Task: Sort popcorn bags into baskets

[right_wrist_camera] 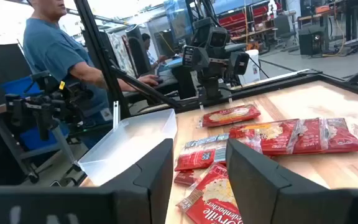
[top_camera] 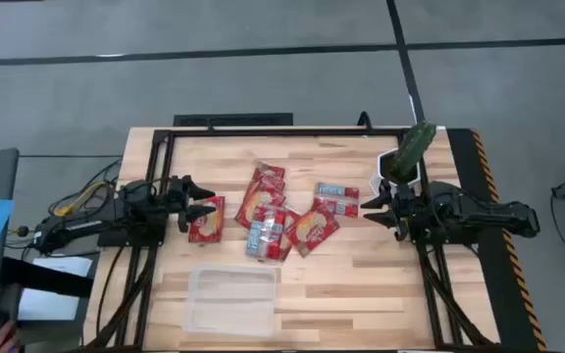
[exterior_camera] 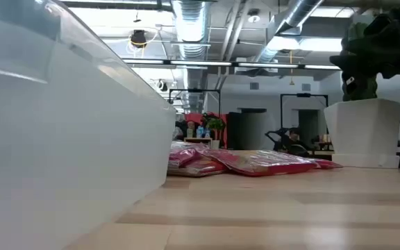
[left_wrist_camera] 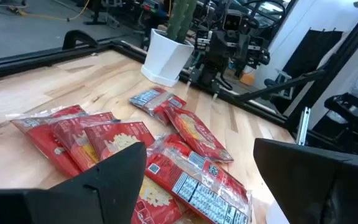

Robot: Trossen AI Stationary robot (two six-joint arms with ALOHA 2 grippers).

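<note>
Several red popcorn bags lie flat on the wooden table (top_camera: 361,284). One bag (top_camera: 207,219) is alone, right beside my left gripper (top_camera: 204,199), which is open and touches nothing. The others form an overlapping heap (top_camera: 278,221) in the middle, also seen as the heap (left_wrist_camera: 185,168) in the left wrist view. My right gripper (top_camera: 369,210) is open next to the bag nearest it (top_camera: 336,199). The clear plastic tray (top_camera: 231,299) stands near the table's near edge. In the low view its wall (exterior_camera: 61,139) fills the left side.
A white bowl holding a green object (top_camera: 405,157) stands by the far right corner, close behind my right gripper. A black frame (top_camera: 263,130) borders the table. In the right wrist view a person in a blue shirt (right_wrist_camera: 51,50) is beyond the table's left side.
</note>
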